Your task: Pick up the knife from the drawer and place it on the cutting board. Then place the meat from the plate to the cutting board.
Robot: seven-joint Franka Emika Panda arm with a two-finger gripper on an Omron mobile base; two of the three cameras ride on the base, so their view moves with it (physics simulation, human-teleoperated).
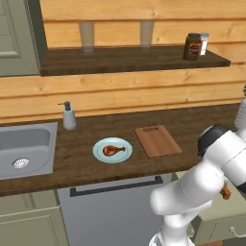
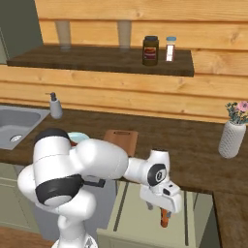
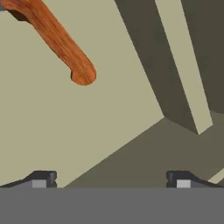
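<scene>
The drawer (image 2: 130, 214) stands pulled out below the counter, its pale olive floor (image 3: 65, 131) under my hand. The knife lies inside it; its orange-brown handle (image 3: 61, 41) shows at the upper left of the hand view, with the blade running out of frame. My gripper (image 3: 111, 179) hovers over the drawer (image 2: 157, 207), open, fingertips wide apart and clear of the knife handle (image 2: 164, 220). On the counter the reddish-brown cutting board (image 1: 157, 140) lies bare. Left of it, the meat (image 1: 113, 150) rests on the pale blue plate (image 1: 101, 144).
A steel sink (image 1: 24, 149) and soap dispenser (image 1: 69, 116) are at the left. The grey panel with a black bar handle (image 1: 115, 186) is below the plate. A jar (image 2: 150, 50) and shaker (image 2: 170, 48) stand on the shelf, a flower vase (image 2: 231, 138) at right.
</scene>
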